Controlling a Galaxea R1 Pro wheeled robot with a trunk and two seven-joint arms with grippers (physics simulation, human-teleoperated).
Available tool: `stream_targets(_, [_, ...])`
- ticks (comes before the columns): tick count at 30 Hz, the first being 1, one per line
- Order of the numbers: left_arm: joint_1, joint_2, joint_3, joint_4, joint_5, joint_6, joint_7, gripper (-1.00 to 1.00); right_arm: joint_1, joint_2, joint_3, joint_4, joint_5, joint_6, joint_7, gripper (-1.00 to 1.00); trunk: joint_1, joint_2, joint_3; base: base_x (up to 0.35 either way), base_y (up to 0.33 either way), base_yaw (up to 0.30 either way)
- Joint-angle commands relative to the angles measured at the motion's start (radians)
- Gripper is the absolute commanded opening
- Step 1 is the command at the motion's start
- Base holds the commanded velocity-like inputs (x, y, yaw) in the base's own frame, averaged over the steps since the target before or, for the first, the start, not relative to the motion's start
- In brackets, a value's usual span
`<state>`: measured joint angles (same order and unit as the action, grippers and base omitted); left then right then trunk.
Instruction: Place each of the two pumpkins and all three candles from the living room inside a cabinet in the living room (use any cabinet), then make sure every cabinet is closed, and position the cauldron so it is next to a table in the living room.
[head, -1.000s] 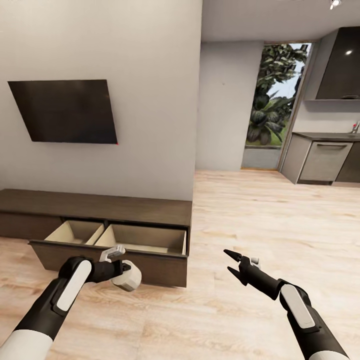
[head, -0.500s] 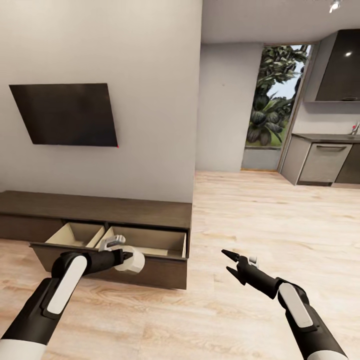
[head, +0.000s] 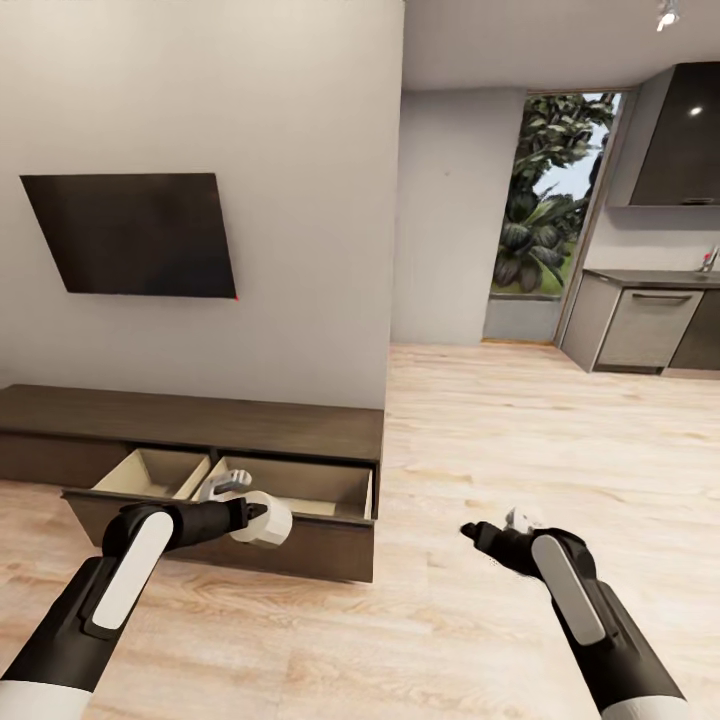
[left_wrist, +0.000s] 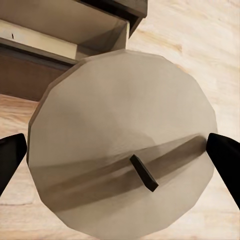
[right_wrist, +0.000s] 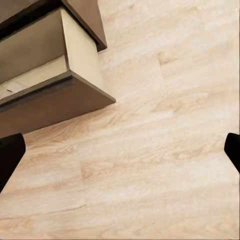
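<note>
Candle (head: 262, 520) cream-tan, dark wick. Cabinet (head: 300, 430) dark-brown wood grain, drawer insides pale beige. Floor (head: 520, 420) light oak planks. Wall screen (head: 135, 235) black. Arms black with white panels. Kitchen cupboards (head: 690, 130) glossy, perhaps dark grey.

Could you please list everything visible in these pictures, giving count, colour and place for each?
Candle: one, cream, held in the left gripper over the front edge of the open drawer.
Cabinet: one, dark brown, low along the wall; its drawer is pulled open, pale inside.
Television: one, black, on the wall above the cabinet.
Floor: light wood planks.
Kitchen units: grey with dark cupboards, far right.
Window: one, showing green plants, at the back.
Left gripper: one, black, shut on the candle.
Right gripper: one, black, open over the floor.
</note>
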<state>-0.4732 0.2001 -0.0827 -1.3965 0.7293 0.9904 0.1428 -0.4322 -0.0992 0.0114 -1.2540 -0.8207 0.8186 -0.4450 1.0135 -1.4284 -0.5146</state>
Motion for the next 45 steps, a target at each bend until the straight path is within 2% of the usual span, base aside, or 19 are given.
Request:
stream_targets(1, [-0.001,0.001,-0.002,-0.001,0.011,0.002,0.010,-1.00,-0.001,0.000,0.011,-0.021,-0.013,0.000,-0.055,1.00,0.000,-0.001,-0.001,0.000,0.000,0.000])
stream_targets(4, [0.000,0.001,-0.002,0.001,0.011,0.002,0.010,-1.00,-0.001,0.002,0.023,-0.045,-0.017,-0.001,-0.113,1.00,0.000,-0.001,-0.001,0.000,0.000,0.000])
stream_targets(8, [0.006,0.004,-0.001,0.001,0.002,0.001,0.010,-1.00,-0.001,0.007,0.026,-0.052,-0.019,0.000,-0.129,1.00,0.000,-0.001,-0.001,0.062,0.000,0.000])
stream_targets(18, [0.010,0.005,-0.002,0.001,-0.004,0.001,0.011,-1.00,-0.001,0.015,0.027,-0.046,-0.020,-0.002,-0.130,1.00,0.000,-0.001,-0.001,0.310,-0.016,0.000])
stream_targets(38, [0.010,0.004,-0.005,0.008,-0.002,0.001,0.011,-1.00,-0.001,0.015,0.027,-0.039,-0.021,-0.003,-0.127,1.00,0.000,-0.001,-0.001,0.278,-0.182,0.000])
stream_targets(45, [0.010,0.005,-0.005,0.010,-0.001,0.001,0.011,-1.00,-0.001,0.015,0.027,-0.039,-0.021,-0.004,-0.127,1.00,0.000,-0.001,-0.001,0.327,-0.043,0.000])
